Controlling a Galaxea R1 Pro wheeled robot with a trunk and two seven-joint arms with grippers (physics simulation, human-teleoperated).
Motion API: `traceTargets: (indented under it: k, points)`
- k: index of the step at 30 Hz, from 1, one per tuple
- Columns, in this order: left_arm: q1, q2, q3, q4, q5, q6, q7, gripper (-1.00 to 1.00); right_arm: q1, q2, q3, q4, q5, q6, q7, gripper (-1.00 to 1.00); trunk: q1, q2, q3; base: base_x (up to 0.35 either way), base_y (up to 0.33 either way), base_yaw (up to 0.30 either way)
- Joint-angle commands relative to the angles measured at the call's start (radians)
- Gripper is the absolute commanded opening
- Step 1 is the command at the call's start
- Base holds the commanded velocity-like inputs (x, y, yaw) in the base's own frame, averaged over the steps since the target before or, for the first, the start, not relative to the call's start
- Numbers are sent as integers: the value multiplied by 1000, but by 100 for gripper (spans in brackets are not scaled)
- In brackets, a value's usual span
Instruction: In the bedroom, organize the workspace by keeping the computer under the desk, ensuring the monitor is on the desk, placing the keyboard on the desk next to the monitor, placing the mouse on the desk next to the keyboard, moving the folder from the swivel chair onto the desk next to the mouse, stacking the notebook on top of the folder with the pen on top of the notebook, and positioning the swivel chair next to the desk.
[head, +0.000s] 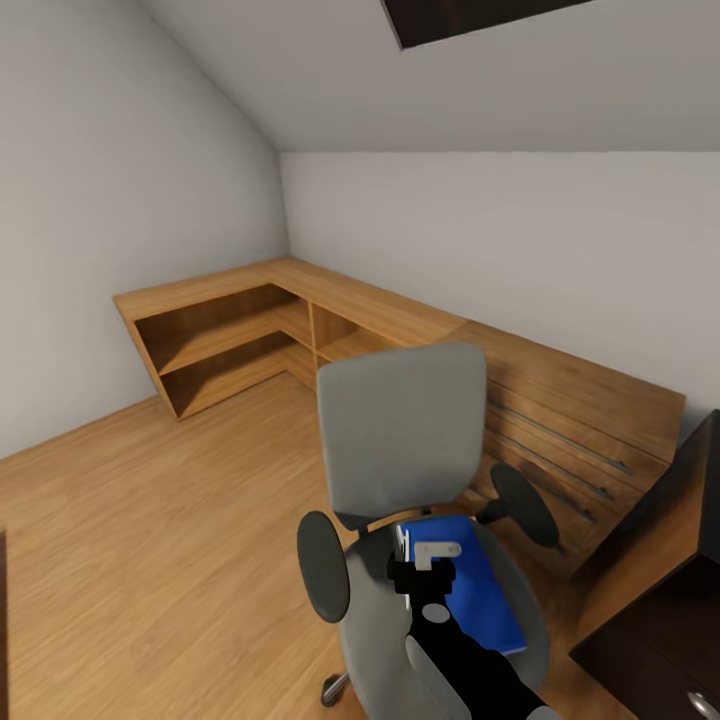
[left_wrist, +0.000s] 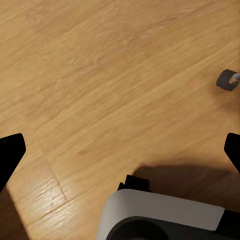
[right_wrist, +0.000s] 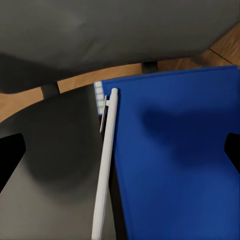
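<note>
The grey swivel chair (head: 400, 430) stands in the middle of the head view, with black armrests, its back toward the far wall. The bright-blue folder (head: 478, 585) lies flat on its seat. My right gripper (head: 421, 578) hovers just above the folder's far left part. In the right wrist view the folder (right_wrist: 175, 150) spreads below the open right gripper (right_wrist: 120, 152), a white pen lying along its left edge (right_wrist: 106, 165). My left gripper (left_wrist: 120, 147) is open over bare wood floor with nothing between its fingers.
Light-wood L-shaped shelving (head: 250, 330) lines the far corner, and slatted wooden furniture (head: 580, 420) stands behind the chair. A dark-brown drawer unit (head: 660, 610) with a knob is at the right edge. A chair caster (left_wrist: 227, 80) and my white base (left_wrist: 160, 215) are in the left wrist view.
</note>
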Motion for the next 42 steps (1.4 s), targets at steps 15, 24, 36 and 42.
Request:
traceTargets:
  k: [15,24,36,42]
  points:
    - [1,0,-3,-2,9,-1,0,100,0,-12,4,0,-4,6,-7,100,58,-106,-48,0,0,0]
    - [1,0,-3,-2,9,-1,0,100,0,-14,4,0,-4,6,-11,100,92,-169,-76,0,0,0]
    - [1,0,-3,-2,9,-1,0,100,0,-13,4,0,-4,8,-13,100,138,-253,-114,0,0,0]
    - [1,1,-4,-2,9,-1,0,100,0,-13,4,0,-3,10,-16,100,138,-253,-114,0,0,0]
